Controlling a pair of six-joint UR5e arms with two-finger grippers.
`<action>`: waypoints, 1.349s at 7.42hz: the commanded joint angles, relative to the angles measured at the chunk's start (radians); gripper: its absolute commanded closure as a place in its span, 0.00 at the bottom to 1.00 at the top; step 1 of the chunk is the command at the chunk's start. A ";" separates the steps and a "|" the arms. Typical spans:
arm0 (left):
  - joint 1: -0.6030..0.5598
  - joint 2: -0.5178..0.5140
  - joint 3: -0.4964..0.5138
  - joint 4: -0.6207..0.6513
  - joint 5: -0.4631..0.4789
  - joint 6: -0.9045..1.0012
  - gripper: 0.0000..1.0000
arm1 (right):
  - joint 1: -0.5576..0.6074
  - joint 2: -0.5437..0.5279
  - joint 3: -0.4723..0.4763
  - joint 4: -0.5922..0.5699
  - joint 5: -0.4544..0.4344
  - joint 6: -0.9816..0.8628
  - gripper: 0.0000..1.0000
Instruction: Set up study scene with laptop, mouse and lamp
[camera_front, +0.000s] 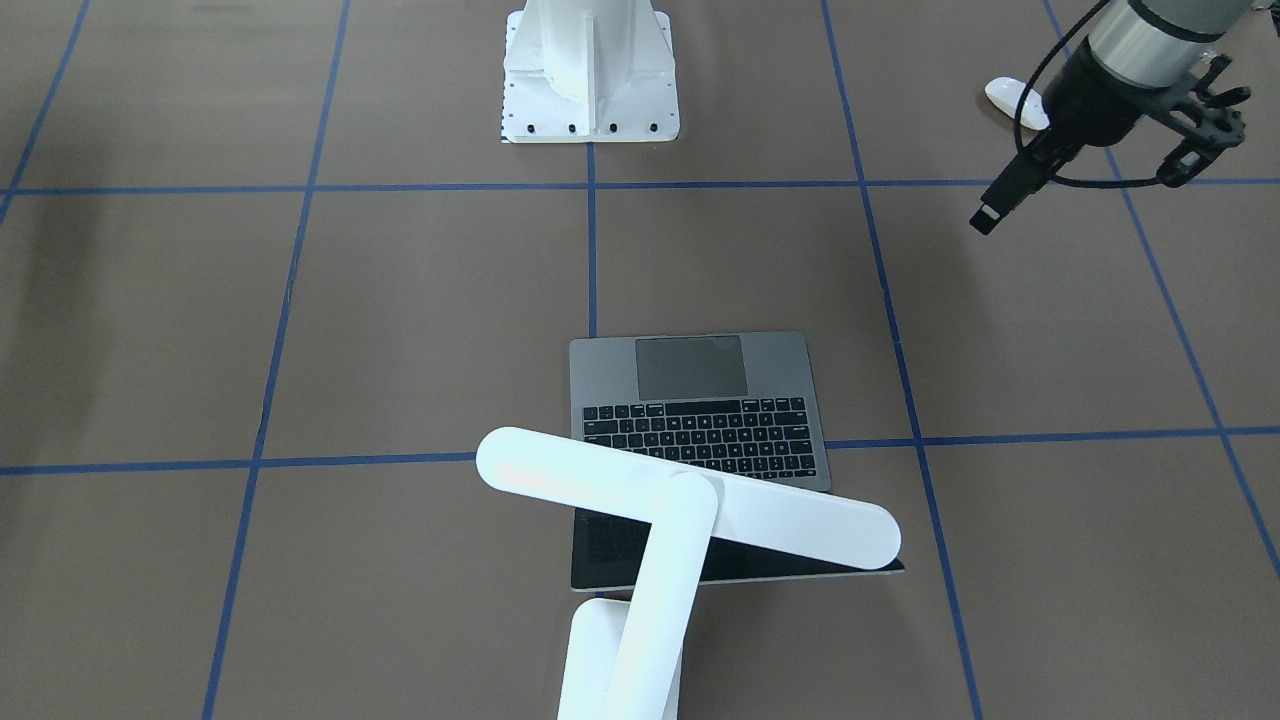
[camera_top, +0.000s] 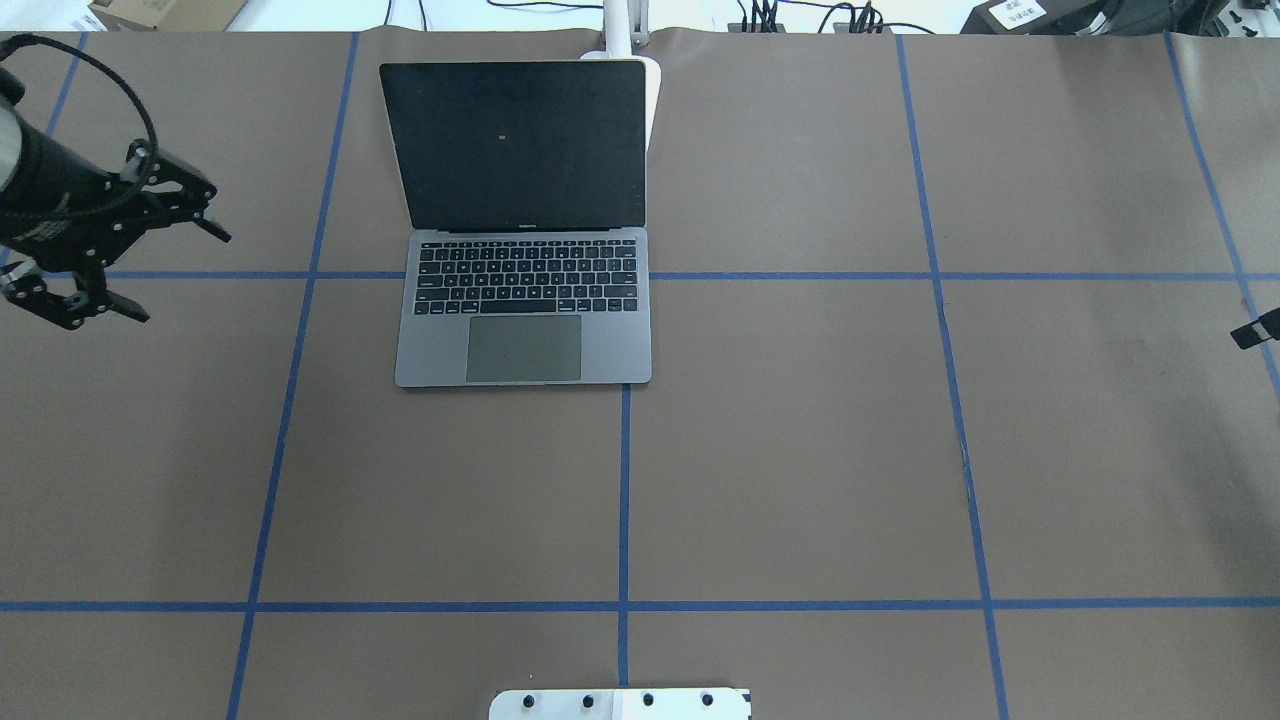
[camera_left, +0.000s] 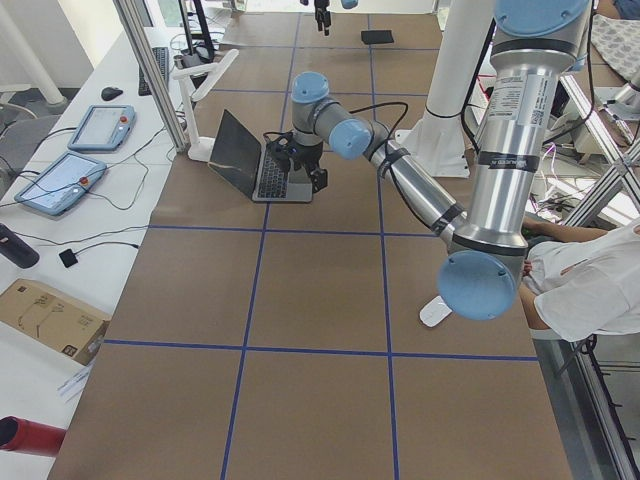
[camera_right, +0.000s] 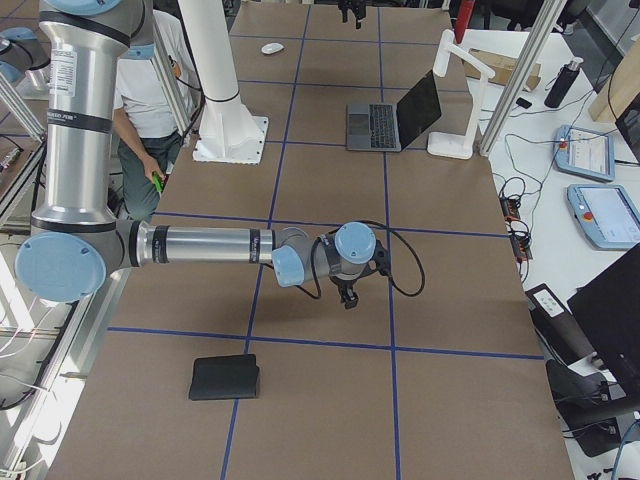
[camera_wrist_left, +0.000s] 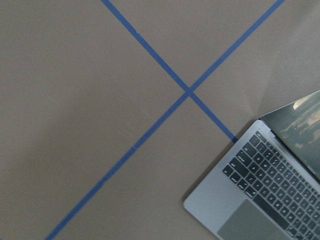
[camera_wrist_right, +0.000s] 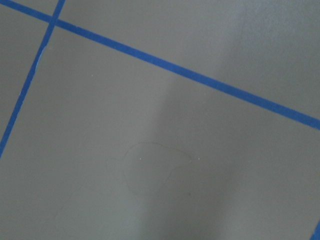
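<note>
At the tabletop's left edge: left gripper (camera_top: 182, 278), hanging above the surface, fingers splayed wide, holding nothing. Probably poised there for a reach toward the mouse (camera_front: 1015, 100), lying near the robot-side edge at the left end, well apart from everything else. No sign of the mouse overhead; caught only by the front-facing and side cameras.

Left of centre, toward the far edge: the laptop (camera_top: 525, 300), lid open, screen dark, keyboard facing the robot. Looks already placed.

Directly behind it, at the far edge: the lamp (camera_front: 690, 500), bar head slanting across near the lid, seemingly set to light the keys. Full shape in a side view; overhead, just a white sliver beside the screen.

Left to do, by this reading: bringing the mouse beside the laptop.

Toward the right end: right gripper (camera_right: 347, 290), low over bare tabletop, a black pad (camera_right: 225, 377) lying further right. Finger spread: wide. Only a dark tip at the overhead's right margin, side view clearer.
</note>
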 joint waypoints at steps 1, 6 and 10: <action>-0.143 0.155 0.001 -0.009 -0.072 0.513 0.01 | 0.002 -0.104 -0.001 0.072 0.002 -0.135 0.14; -0.335 0.223 0.087 -0.003 -0.159 1.089 0.01 | -0.012 -0.124 -0.237 -0.041 0.118 -0.711 0.15; -0.377 0.231 0.084 -0.018 -0.165 1.099 0.01 | -0.070 -0.155 -0.210 -0.092 0.164 -0.741 0.14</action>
